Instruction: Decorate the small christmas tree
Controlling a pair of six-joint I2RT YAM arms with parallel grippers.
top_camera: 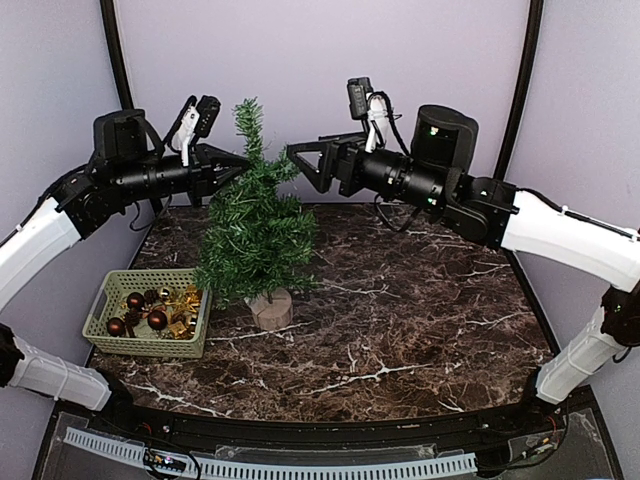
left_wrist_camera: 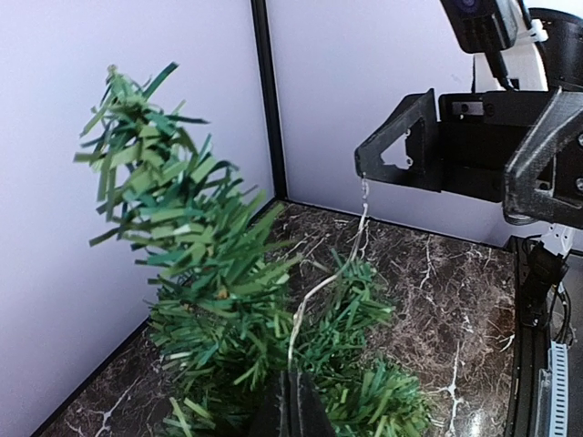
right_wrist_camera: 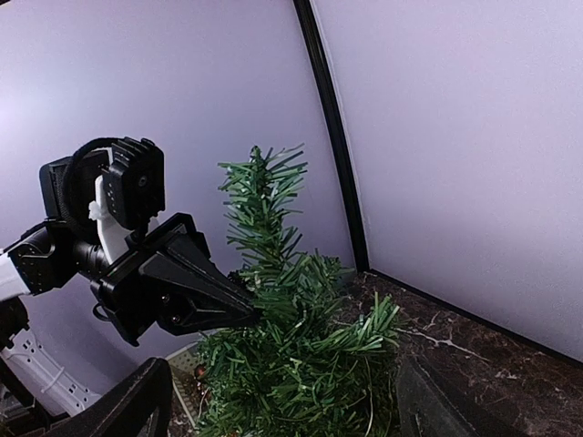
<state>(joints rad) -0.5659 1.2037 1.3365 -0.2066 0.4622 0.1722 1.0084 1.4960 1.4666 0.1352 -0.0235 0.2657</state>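
Dark-green and bristly, the tree (top_camera: 255, 230) stood upright on its pale wooden stump (top_camera: 272, 308) at the left-centre of the marbled tabletop (top_camera: 420, 300). It was just beside the basket (top_camera: 140, 346), which lay to its left holding dark red baubles (top_camera: 135, 300) and gold pieces. Both arms were raised to the level of the upper branches and faced each other across the tree, which suggested that something was being strung over it rather than hung on a single twig. The left end effector (top_camera: 238, 163) was pinched shut at the tree's left side, and the left wrist view showed why. A thin pale strand (left_wrist_camera: 323, 282) rose from its closed tips, curved over the foliage and reached the tip of one finger of the right end effector (top_camera: 303, 165). That end effector was spread wide near the tree's upper right, gripping nothing. Whether the strand's far end was caught on that finger or merely passed in front of it could not be told. The left grip probably served as an anchor while the strand was draped among the branches, and the open right fingers seemed placed to take or guide its free end. No bauble showed on the tree, so the decorating looked to be at an early stage.
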